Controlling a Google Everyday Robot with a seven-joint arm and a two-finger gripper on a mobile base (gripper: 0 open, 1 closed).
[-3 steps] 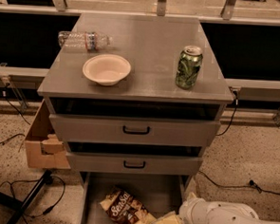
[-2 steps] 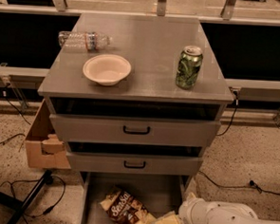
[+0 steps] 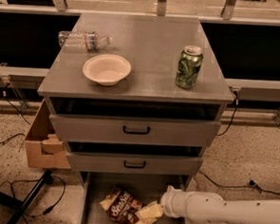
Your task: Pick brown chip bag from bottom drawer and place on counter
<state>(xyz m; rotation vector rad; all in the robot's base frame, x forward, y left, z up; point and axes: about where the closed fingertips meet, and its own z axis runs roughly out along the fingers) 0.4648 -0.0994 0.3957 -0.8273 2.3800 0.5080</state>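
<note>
The brown chip bag lies in the open bottom drawer, crinkled, with white script lettering facing up. My gripper comes in from the right on a white arm and is low in the drawer at the bag's right end, touching or overlapping it. The counter is the grey cabinet top above the two upper drawers.
On the counter stand a white bowl, a green can and a clear plastic bottle lying on its side. The two upper drawers are slightly open. A cardboard box sits at the cabinet's left; cables and a black stand leg lie on the floor.
My arm and gripper have moved left, closer onto the right end of the chip bag. The bag and the things on the counter have not moved.
</note>
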